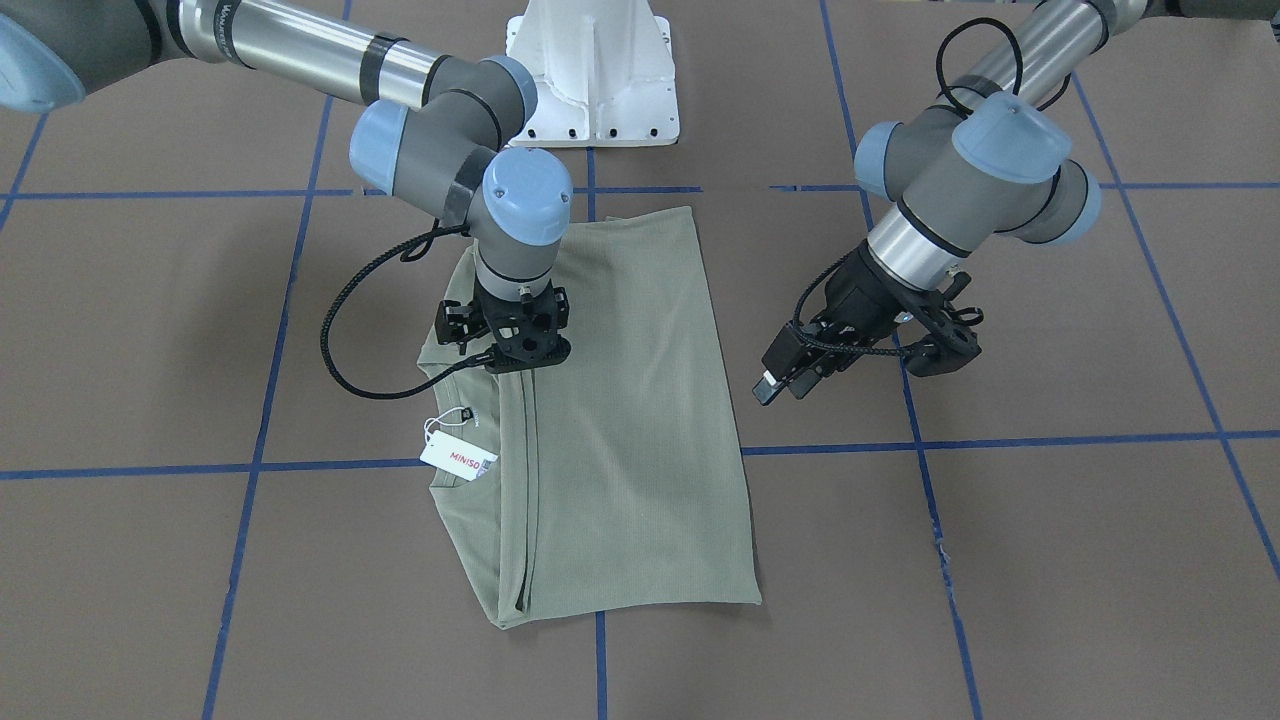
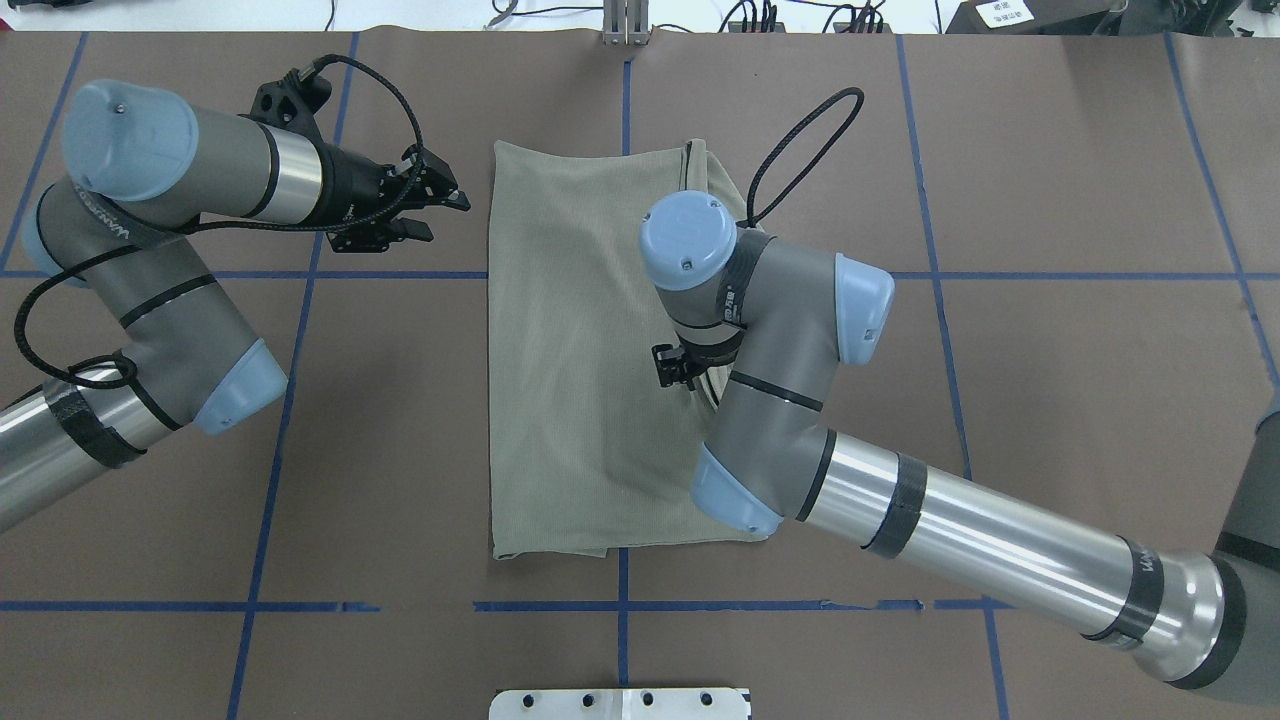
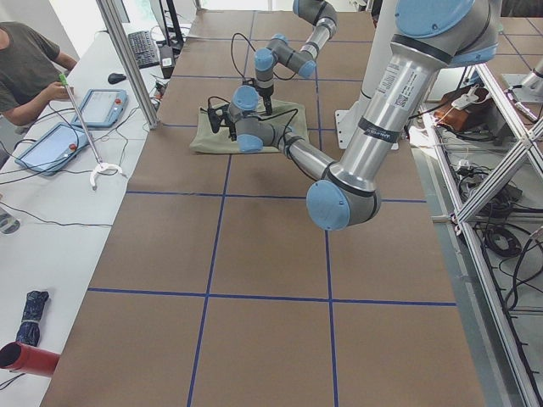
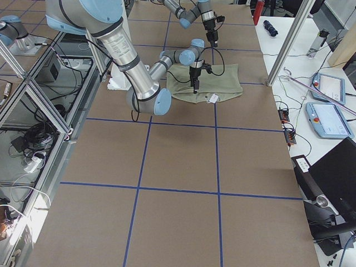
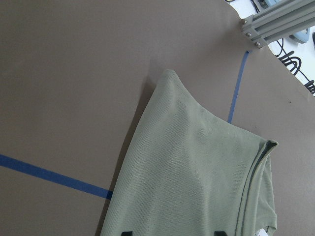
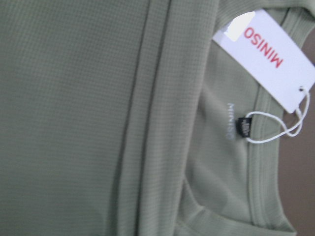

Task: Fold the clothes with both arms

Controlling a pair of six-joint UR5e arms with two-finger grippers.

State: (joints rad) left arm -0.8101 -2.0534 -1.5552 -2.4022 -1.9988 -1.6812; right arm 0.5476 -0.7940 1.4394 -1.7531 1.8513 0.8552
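Observation:
The sage-green shirt (image 1: 620,400) lies folded into a long rectangle at the table's middle (image 2: 570,380). Its collar and white MINISO hang tag (image 1: 458,455) stick out on one long side, and the tag fills the upper right of the right wrist view (image 6: 270,59). My right gripper (image 1: 525,362) points straight down onto the folded edge near the collar. Its fingers are fully open. My left gripper (image 1: 785,385) hovers tilted beside the opposite long edge, off the cloth. It stands open (image 2: 445,210) and holds nothing.
The white pedestal base (image 1: 595,70) stands on the robot's side of the shirt. Blue tape lines (image 1: 1000,440) grid the brown table. A person (image 3: 25,68) sits at a side table with tablets (image 3: 47,144), beyond an aluminium post (image 3: 127,59).

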